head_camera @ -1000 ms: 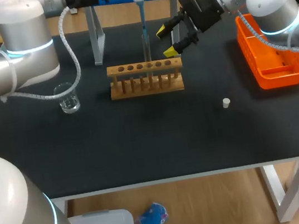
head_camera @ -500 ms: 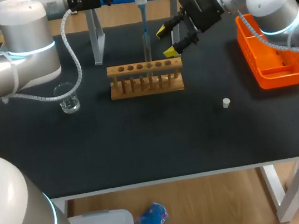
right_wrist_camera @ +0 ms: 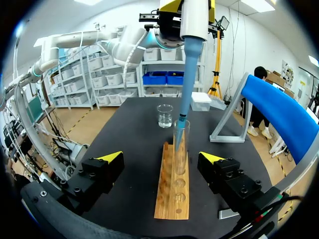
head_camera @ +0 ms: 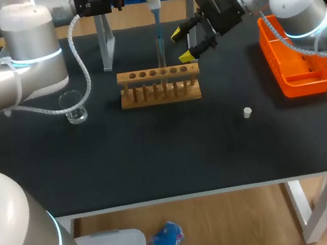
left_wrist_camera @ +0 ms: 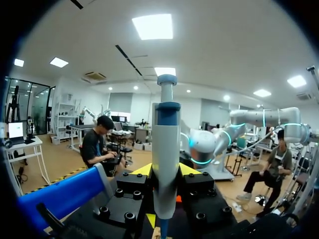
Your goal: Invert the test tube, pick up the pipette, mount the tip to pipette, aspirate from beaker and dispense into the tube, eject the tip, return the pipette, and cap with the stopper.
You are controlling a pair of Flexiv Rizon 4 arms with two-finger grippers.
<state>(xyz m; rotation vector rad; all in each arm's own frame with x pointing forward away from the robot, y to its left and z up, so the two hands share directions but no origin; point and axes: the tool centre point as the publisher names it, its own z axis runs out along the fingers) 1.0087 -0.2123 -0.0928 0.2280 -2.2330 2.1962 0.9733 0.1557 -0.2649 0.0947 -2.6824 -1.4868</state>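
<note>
Left gripper (left_wrist_camera: 166, 172) — pinching the pipette (left_wrist_camera: 166, 144) by its barrel, plunger end up. The blue tip (right_wrist_camera: 184, 99) hangs down, its point seemingly just inside the mouth of the tube (right_wrist_camera: 180, 137). The tube stands upright in the wooden rack (head_camera: 159, 92).

Right gripper (head_camera: 181, 44) — fingers spread, holding nothing, just beside the tube.

Beaker (head_camera: 74, 108) well apart on my left. Stopper (head_camera: 247, 112) lies loose, apart from the rack.

Judgement: the tube is probably thin glass, light, slick and brittle; take it high, above the rack, gently. The pipette is stiff plastic, and the barrel grip looks sound.
</note>
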